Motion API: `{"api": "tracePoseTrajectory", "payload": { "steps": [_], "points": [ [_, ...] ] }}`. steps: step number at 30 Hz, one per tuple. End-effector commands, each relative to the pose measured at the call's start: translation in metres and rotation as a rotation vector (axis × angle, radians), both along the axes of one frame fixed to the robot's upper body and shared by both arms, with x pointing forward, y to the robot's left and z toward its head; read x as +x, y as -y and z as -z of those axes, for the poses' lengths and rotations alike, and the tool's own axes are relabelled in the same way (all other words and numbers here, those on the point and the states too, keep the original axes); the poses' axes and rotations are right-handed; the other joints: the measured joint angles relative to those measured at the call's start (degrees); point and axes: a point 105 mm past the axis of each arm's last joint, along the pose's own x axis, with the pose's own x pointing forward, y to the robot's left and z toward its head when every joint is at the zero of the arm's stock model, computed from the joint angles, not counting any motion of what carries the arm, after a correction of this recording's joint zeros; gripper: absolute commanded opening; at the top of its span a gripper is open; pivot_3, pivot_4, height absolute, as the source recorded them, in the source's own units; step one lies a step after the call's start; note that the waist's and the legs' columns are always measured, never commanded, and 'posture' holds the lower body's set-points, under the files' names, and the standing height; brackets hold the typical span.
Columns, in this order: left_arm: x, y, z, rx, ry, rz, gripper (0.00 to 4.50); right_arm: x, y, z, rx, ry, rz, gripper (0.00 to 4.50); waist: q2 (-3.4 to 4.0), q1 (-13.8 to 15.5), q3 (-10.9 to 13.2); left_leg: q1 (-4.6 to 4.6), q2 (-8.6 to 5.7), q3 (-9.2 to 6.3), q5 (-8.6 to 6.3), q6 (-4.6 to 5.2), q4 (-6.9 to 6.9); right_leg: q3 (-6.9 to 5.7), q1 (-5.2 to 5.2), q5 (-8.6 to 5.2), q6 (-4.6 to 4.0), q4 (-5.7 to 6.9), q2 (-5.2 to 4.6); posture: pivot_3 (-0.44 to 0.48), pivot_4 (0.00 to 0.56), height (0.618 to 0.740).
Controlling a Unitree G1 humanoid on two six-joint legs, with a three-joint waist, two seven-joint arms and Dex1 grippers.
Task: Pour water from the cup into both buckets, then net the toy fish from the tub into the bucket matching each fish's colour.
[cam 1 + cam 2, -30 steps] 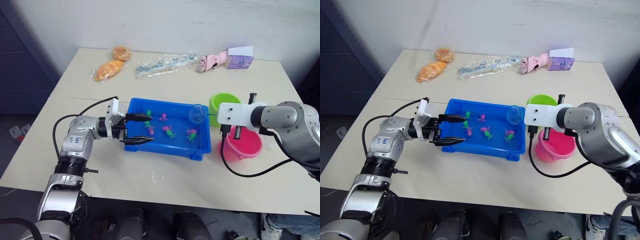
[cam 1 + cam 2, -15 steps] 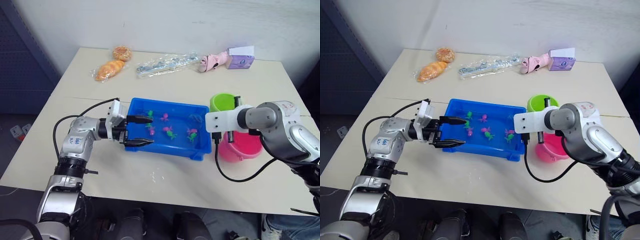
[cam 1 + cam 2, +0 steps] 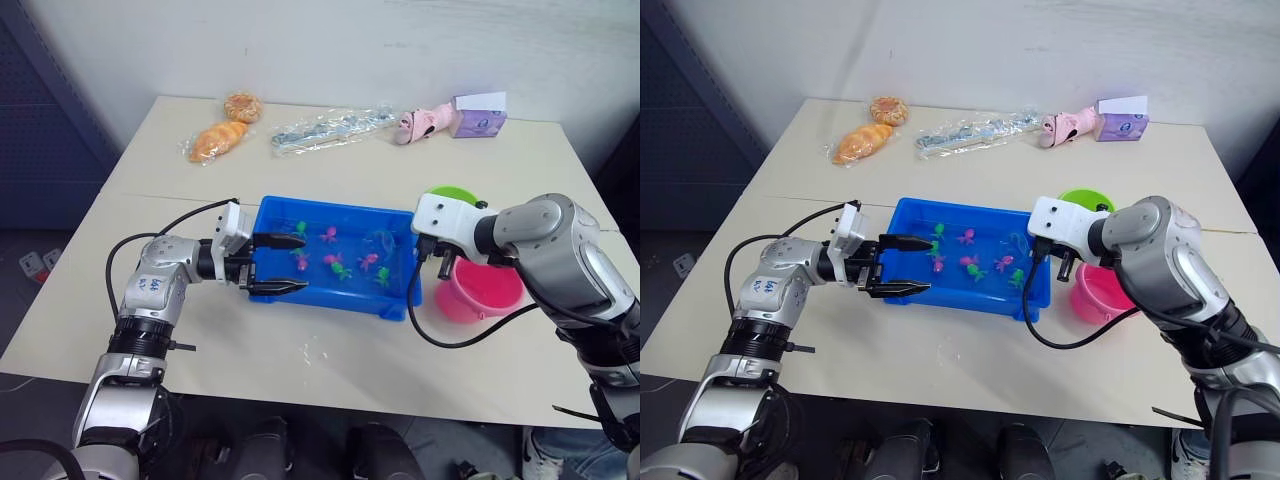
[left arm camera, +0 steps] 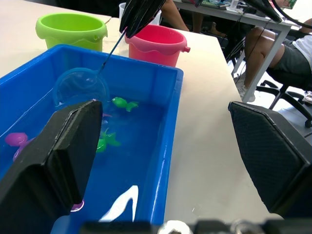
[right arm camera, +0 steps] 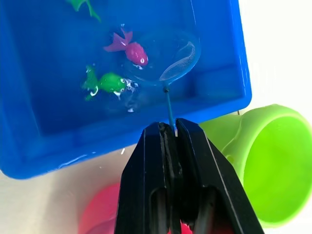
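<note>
Head views: my right gripper has swung from over the buckets to the tub's 3 o'clock rim since a second ago. The net, then already low over the water, now sits down inside the tub near that end. I judge a scooping pass is under way. My left gripper is unmoved at the tub's 9 o'clock wall, fingers spread across the rim. The green bucket and pink bucket stand just beyond the tub's right end.

Left wrist view: both wide fingers are spread, one over the water, one over the table. The hoop lies at the far end of the tub.

Right wrist view: the jaws are pressed together, pinching the net's thin handle. The hoop lies at the water with a pink fish at its 9 o'clock edge and a green fish just outside. Whether the pink one is netted, I cannot tell. If caught, it belongs in the pink bucket.
</note>
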Motion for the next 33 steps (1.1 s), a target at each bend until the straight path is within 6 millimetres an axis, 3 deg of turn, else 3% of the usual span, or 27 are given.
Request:
{"api": "tracePoseTrajectory", "payload": {
  "steps": [1, 8, 13, 23, 33],
  "points": [
    [-0.003, 0.000, -0.006, 0.014, 0.034, 0.008, 4.44, -0.003, -0.005, -0.012, 0.049, 0.032, 0.001, 0.00, 0.00, 0.0, 0.0, 0.00, 0.00, 0.01, 0.00, 0.00, 0.00, 0.01, -0.01, 0.00, 0.00, 0.00, 0.00, 0.000, 0.150, 0.740],
    [-0.002, -0.002, -0.006, 0.016, 0.036, -0.003, 4.44, -0.005, -0.010, -0.005, 0.163, -0.030, 0.037, 0.00, 0.00, 0.0, 0.0, 0.00, 0.00, 0.00, 0.00, 0.00, 0.00, 0.00, -0.01, 0.00, 0.00, 0.02, 0.00, 0.000, 0.150, 0.740],
    [-0.002, -0.004, -0.006, 0.019, 0.039, -0.013, 4.44, -0.009, -0.003, 0.001, 0.222, -0.073, 0.082, 0.00, 0.00, 0.0, 0.0, 0.00, -0.01, 0.00, 0.00, 0.00, -0.01, 0.00, -0.01, 0.00, 0.00, 0.02, -0.01, 0.000, 0.150, 0.740],
    [-0.001, -0.005, -0.005, 0.022, 0.039, -0.020, 4.44, -0.027, 0.013, -0.006, 0.401, -0.156, 0.170, 0.00, 0.00, 0.1, 0.0, 0.00, -0.02, -0.02, -0.01, 0.01, -0.02, 0.00, 0.01, 0.00, 0.00, 0.00, -0.03, 0.000, 0.150, 0.740],
    [0.001, -0.004, -0.007, 0.027, 0.044, -0.014, 4.44, -0.026, 0.012, -0.003, 0.340, -0.094, 0.163, 0.00, 0.01, 0.0, 0.0, 0.01, -0.02, -0.01, -0.01, 0.01, -0.04, 0.02, 0.00, 0.00, 0.00, -0.01, -0.04, 0.000, 0.150, 0.740]
  ]
}}
